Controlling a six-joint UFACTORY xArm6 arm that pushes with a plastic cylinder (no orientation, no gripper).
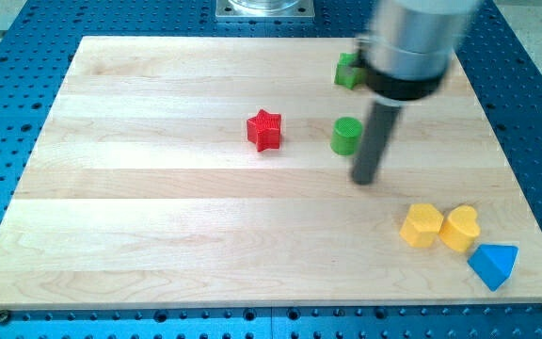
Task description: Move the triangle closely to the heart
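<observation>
Blue plastic triangle block (493, 265) already touched the yellow heart block (460, 228), both well below-right of my tip (364, 180), a bare rod with no pincer to open or close, leaving little to do.

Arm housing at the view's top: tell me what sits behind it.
A green block pokes out at the arm housing's left edge; its right part is covered, so its shape cannot be told. My tip ends right of the green cylinder.

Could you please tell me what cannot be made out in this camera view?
- Green block at the view's top: partly hidden behind the arm's blurred body, shape unclear.
- My tip: whether it touches the green cylinder beside it is unclear.
- Arm above the rod: cut off by the top edge.
</observation>
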